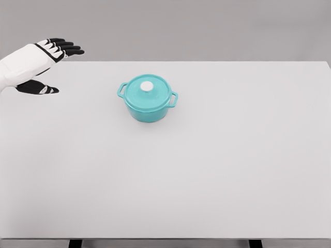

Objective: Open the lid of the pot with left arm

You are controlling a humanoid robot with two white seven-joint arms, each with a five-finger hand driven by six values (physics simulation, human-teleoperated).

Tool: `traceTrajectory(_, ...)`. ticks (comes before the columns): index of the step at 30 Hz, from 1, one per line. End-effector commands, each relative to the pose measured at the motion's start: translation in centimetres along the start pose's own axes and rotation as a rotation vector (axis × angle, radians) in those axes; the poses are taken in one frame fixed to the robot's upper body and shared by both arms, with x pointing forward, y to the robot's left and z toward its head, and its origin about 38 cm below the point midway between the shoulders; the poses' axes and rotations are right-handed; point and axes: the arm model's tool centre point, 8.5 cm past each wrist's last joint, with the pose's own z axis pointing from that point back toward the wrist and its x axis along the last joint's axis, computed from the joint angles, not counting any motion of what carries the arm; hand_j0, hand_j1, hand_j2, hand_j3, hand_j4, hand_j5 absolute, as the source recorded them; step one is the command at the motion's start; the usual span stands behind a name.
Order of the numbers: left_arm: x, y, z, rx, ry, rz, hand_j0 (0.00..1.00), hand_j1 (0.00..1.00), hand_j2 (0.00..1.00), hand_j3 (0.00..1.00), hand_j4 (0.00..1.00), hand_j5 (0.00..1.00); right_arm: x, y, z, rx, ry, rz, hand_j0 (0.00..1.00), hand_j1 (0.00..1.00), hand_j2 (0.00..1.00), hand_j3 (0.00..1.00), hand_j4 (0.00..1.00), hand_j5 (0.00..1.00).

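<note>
Although the pot (147, 99) faces the camera plainly, no brand, label or lettering can be read on it or on anything else in the head view. Its far side and its underside are hidden, and the seam where the lid (147, 91) meets the body is hard to separate, since both share the same turquoise colour. The left arm is cut off by the picture's left edge, so only the forearm end and the left hand (44, 62) show; the palm is turned away and its inner face cannot be made out.

The pot is a small round turquoise casserole with a loop handle on each side, one toward the left and one toward the right. Its lid sits closed on top, slightly domed, with a white round knob (147, 86) at the centre. The pot stands upright on the white table (217, 170), left of the table's middle and in its far half.

The left hand hangs near the table's far left corner, well apart from the pot. Its black fingers (67, 49) are stretched out and spread toward the right, with the thumb (39, 89) held separately below them; it grasps nothing. It seems to hover above the surface rather than rest on it, though the view does not settle this.
</note>
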Motion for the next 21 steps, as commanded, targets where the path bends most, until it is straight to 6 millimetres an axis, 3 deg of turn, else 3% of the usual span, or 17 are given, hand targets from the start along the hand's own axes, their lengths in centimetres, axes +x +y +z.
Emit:
traceTrajectory(1,0.0,0.0,0.0,0.0,-0.001,0.002,1.0,1.0,1.0,1.0,1.0,1.0,-0.1,-0.1,0.0,-0.015,0.003,0.001,1.0,1.0,1.0,1.0,1.0,1.0)
traceTrajectory(4,0.1,-0.2,0.0,-0.019,-0.002,-0.001,1.0,1.0,1.0,1.0,1.0,1.0,0.0,0.0,0.0,-0.005,0.0,-0.001,1.0,1.0,1.0,1.0,1.0,1.0)
traceTrajectory(6,0.4,-1.1,-0.3,-0.138,-0.009,-0.017,1.0,1.0,1.0,1.0,1.0,1.0,0.1,0.0,0.0,-0.002,-0.002,-0.001,1.0,1.0,1.0,1.0,1.0,1.0)
traceTrajectory(10,-2.0,-0.7,1.9,-0.347,0.088,-0.088,1.0,1.0,1.0,1.0,1.0,1.0,0.0,0.0,0.0,-0.003,0.0,-0.002,1.0,1.0,1.0,1.0,1.0,1.0)
traceTrajectory(12,-2.1,0.2,0.8,-0.417,0.144,-0.288,1.0,1.0,1.0,1.0,1.0,1.0,0.0,0.0,0.0,-0.001,0.0,-0.002,1.0,1.0,1.0,1.0,1.0,1.0)
traceTrajectory(14,-3.0,-0.1,1.4,-0.447,0.173,-0.297,1.0,1.0,1.0,1.0,1.0,1.0,0.0,0.0,0.0,-0.001,0.0,-0.001,1.0,1.0,1.0,1.0,1.0,1.0)
traceTrajectory(15,-4.3,-0.2,2.1,-0.459,0.214,-0.277,1.0,1.0,1.0,1.0,1.0,1.0,0.0,0.0,0.0,-0.001,0.0,-0.002,1.0,1.0,1.0,1.0,1.0,1.0)
traceTrajectory(16,-5.1,1.1,1.7,-0.431,0.235,-0.275,1.0,1.0,1.0,1.0,1.0,1.0,0.0,0.0,0.0,-0.001,0.0,-0.001,1.0,1.0,1.0,1.0,1.0,1.0)
traceTrajectory(18,-4.0,3.1,-1.4,-0.351,0.189,-0.292,1.0,1.0,1.0,1.0,1.0,1.0,0.0,0.0,0.0,-0.001,0.0,-0.001,1.0,1.0,1.0,1.0,1.0,1.0)
traceTrajectory(19,-1.7,1.5,-5.9,-0.266,0.108,-0.21,1.0,1.0,1.0,1.0,1.0,1.0,0.0,0.0,0.0,-0.001,0.0,-0.002,1.0,1.0,1.0,1.0,1.0,1.0)
traceTrajectory(21,-0.2,0.0,-8.4,-0.236,0.06,-0.155,1.0,1.0,1.0,1.0,1.0,1.0,0.1,0.0,0.0,-0.001,-0.002,-0.001,1.0,1.0,1.0,1.0,1.0,1.0)
